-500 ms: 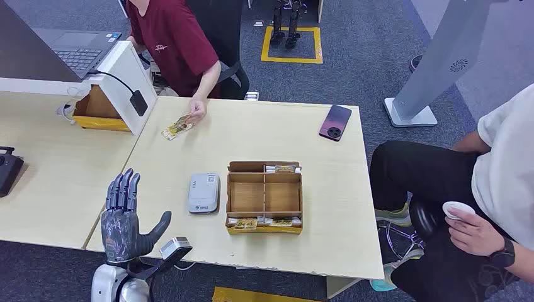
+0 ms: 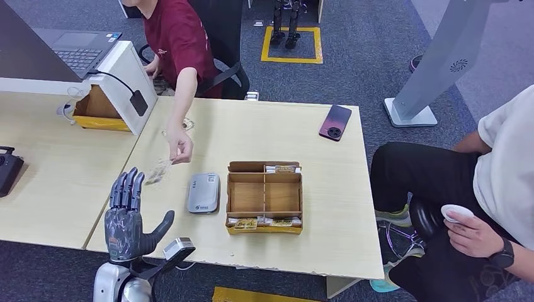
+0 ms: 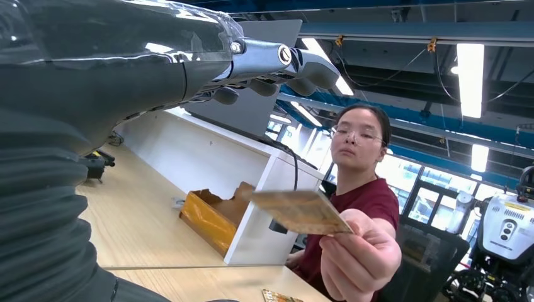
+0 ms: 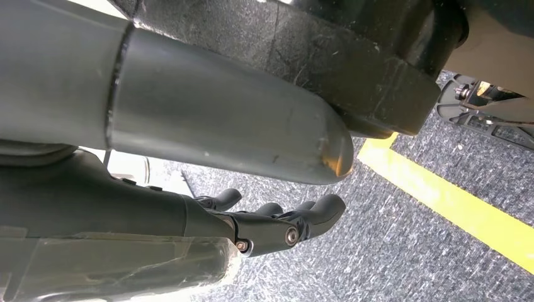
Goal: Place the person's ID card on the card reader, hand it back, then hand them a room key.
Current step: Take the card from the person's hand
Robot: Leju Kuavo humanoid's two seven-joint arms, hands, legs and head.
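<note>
My left hand (image 2: 129, 217) is raised over the table's near edge with its fingers spread and nothing in it. A person in a red shirt reaches across the table and holds a tan ID card (image 2: 157, 171) just beyond my fingertips. In the left wrist view the ID card (image 3: 299, 211) is pinched in the person's hand (image 3: 359, 258), apart from my fingers (image 3: 296, 63). The grey-white card reader (image 2: 203, 192) lies flat to the right of my left hand. Beside it stands a wooden box (image 2: 264, 217) with key cards in its slots. My right hand (image 4: 277, 220) hangs over the carpet, holding nothing.
A dark phone (image 2: 335, 122) lies at the table's far right. A white stand (image 2: 129, 85) with a laptop (image 2: 75, 53) sits at the far left, and a black controller (image 2: 9, 167) at the left edge. A second person (image 2: 491, 189) sits on the right.
The person lifted the card from the far side of the table and brought it toward my left hand. My left hand has barely moved.
</note>
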